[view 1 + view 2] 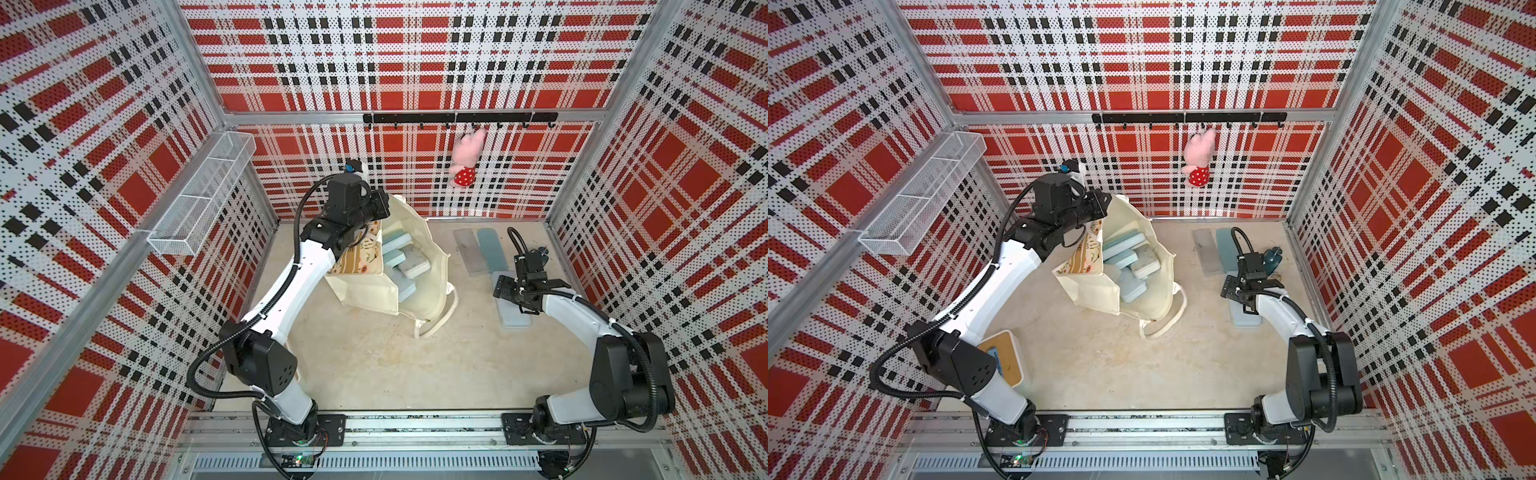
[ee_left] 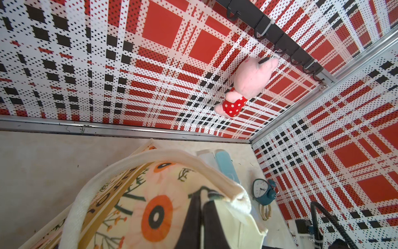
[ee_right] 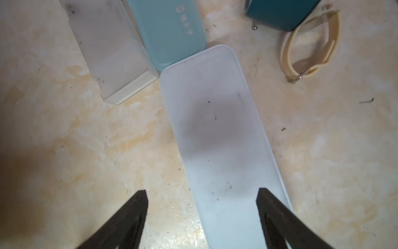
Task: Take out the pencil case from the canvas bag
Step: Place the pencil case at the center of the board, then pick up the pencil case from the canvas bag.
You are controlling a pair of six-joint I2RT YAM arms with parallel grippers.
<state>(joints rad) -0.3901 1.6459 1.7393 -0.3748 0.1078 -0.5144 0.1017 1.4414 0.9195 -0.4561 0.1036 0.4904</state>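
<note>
The cream canvas bag (image 1: 365, 291) (image 1: 1096, 291) stands mid-table with its mouth held wide. Several pale blue pencil cases (image 1: 415, 264) (image 1: 1144, 262) lie stacked inside. My left gripper (image 1: 384, 203) (image 1: 1102, 203) (image 2: 204, 191) is shut on the bag's upper rim, next to the flower-printed face (image 2: 157, 215). Another pale pencil case (image 1: 513, 316) (image 1: 1246, 318) (image 3: 215, 129) lies flat on the table at the right. My right gripper (image 1: 525, 291) (image 1: 1250, 291) (image 3: 201, 190) hovers open over its middle, with nothing between the fingers.
A clear case (image 1: 469, 251) (image 3: 112, 49) and a teal case (image 1: 492, 249) (image 3: 170, 32) lie at the back right. Beside them are a teal alarm clock (image 2: 263, 191) and a beige strap (image 3: 310, 43). A pink plush (image 1: 467, 160) hangs on the back wall. A wire basket (image 1: 203, 195) is on the left wall.
</note>
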